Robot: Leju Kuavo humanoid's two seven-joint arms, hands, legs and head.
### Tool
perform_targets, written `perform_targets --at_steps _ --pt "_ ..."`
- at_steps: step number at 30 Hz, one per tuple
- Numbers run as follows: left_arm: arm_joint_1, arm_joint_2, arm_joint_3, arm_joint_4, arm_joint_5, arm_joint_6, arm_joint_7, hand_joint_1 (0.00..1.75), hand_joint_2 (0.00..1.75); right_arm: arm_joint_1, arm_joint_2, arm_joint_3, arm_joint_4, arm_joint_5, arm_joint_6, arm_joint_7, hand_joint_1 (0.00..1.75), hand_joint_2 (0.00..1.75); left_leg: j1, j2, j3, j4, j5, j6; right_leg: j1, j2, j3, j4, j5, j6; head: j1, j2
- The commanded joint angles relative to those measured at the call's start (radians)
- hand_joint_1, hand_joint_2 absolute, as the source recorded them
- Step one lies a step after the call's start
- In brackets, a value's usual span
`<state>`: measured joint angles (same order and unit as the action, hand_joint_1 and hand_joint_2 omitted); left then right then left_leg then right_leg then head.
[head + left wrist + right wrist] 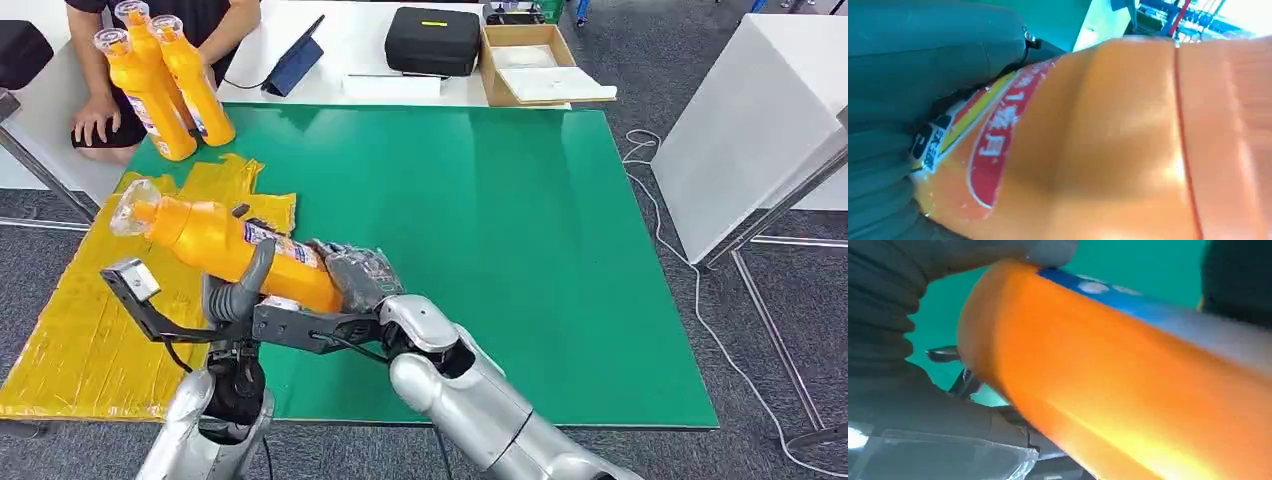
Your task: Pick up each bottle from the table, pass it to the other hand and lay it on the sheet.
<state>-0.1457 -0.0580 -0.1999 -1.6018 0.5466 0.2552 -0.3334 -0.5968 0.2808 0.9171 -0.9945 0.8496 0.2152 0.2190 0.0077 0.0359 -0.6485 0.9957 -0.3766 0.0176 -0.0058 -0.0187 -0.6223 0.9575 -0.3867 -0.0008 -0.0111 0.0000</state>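
An orange bottle [215,240] with a clear cap hangs tilted above the near left of the green table [500,220], cap toward the far left. My left hand [240,290] wraps its middle from below, thumb curled over the label. My right hand [360,275] grips its base end. Up close the bottle [1108,140] lies against my left hand [923,55], and the bottle [1128,390] sits under my right hand [883,290]. The crumpled yellow sheet [80,340] covers the table's left end, just below and to the left of the bottle.
Three more orange bottles [165,90] stand upright at the sheet's far edge. A person sits behind them, one hand [95,118] resting there. A tablet [295,60], black case [432,40] and cardboard box [530,65] lie on the white table beyond.
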Motion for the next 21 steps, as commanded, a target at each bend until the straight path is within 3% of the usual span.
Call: perform_targets --at_steps 1,13,16,17,21 --pt "-0.067 -0.026 0.019 0.029 -0.002 -0.003 0.009 1.75 1.75 0.003 -0.026 0.113 0.026 0.021 0.022 0.009 0.00 0.00 -0.001 -0.009 0.011 0.000 -0.005 -0.002 -0.003 -0.003 0.011 0.002 -0.007 -0.001 -0.001 0.000" --pt "-0.072 -0.036 0.057 0.015 -0.018 0.004 0.010 1.75 1.75 -0.003 -0.050 0.069 0.000 0.047 -0.036 0.031 0.00 0.00 0.000 -0.005 0.002 0.000 -0.001 -0.001 0.000 -0.003 0.003 0.000 -0.002 0.000 0.000 0.000" --pt "-0.073 -0.034 0.062 0.013 -0.020 0.004 0.013 1.75 1.75 -0.006 -0.059 0.064 -0.007 0.049 -0.035 0.031 0.00 0.00 0.000 -0.009 0.008 0.000 -0.003 -0.002 -0.001 -0.005 0.008 0.001 -0.005 -0.001 0.000 0.000" --pt "-0.073 -0.034 0.062 0.013 -0.020 0.004 0.013 1.75 1.75 -0.006 -0.059 0.064 -0.007 0.049 -0.035 0.031 0.00 0.00 0.000 -0.005 0.002 -0.001 0.000 -0.001 0.000 -0.003 0.003 0.000 -0.001 0.000 0.000 0.000" --pt "-0.071 -0.035 0.061 0.014 -0.019 0.004 0.013 1.75 1.75 -0.004 -0.059 0.065 -0.007 0.049 -0.035 0.031 0.00 0.00 0.000 -0.006 0.005 0.000 -0.002 -0.001 -0.001 -0.002 0.006 0.000 -0.003 0.000 0.000 0.000"
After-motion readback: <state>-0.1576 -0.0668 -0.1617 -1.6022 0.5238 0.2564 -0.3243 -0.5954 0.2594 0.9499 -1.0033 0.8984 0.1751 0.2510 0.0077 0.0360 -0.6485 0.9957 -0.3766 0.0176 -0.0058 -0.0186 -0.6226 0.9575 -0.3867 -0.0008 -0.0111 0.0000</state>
